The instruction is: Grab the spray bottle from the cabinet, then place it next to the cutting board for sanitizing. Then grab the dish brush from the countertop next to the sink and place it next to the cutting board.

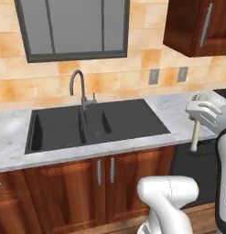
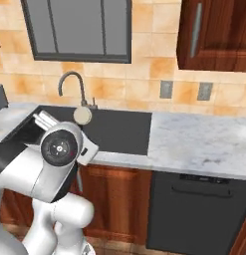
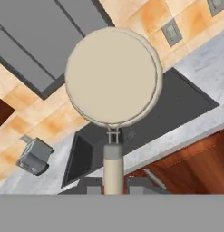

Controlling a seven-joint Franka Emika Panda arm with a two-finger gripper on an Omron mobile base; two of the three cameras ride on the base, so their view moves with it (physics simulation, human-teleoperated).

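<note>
Sink ahead | pincer grips dish brush; toaster beside

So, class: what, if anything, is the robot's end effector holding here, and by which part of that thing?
The end effector holds the dish brush by its thin handle, with the round flat head sticking out beyond the fingers, in front of the counter.

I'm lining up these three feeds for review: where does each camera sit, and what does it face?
Left base view: behind the arm's left, facing the sink; arm at right, holding the dish brush.
Right base view: behind its right, facing sink and countertop; arm at lower left.
Hand view: on the hand, looking along the brush.
All three share the sink and the brush.
</note>
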